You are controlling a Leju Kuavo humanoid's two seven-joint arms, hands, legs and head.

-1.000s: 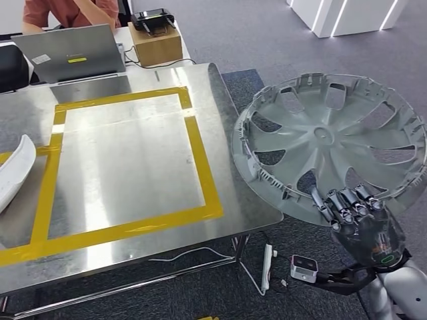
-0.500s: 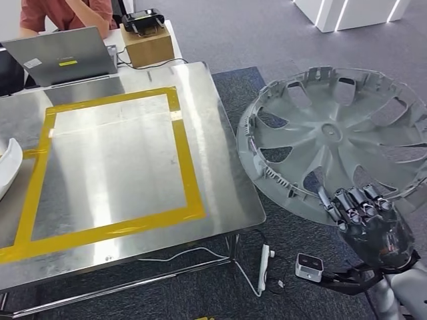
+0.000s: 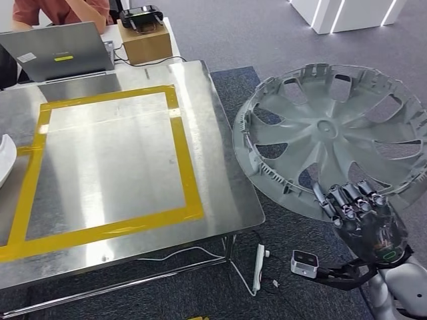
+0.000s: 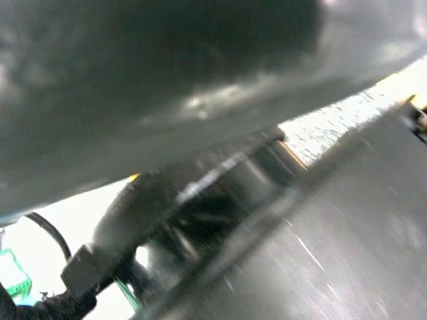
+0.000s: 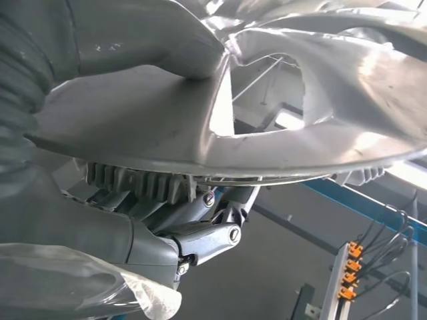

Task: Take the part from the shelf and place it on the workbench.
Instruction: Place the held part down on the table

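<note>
Hubcap (image 3: 332,133) rim gripped by right robot hand (image 3: 365,217), beside workbench (image 3: 216,133)

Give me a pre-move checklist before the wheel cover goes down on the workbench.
1. Right hand grips the wheel cover at its rim: ok.
2. Cover over the workbench: not ok, it hangs beside the edge, above carpet.
3. Yellow tape square free of things: ok.
4. White part outside the square: ok.
5. Left hand's state: cannot tell, its wrist view is blurred.
6. Person and laptop beyond the far edge: ok.
</note>
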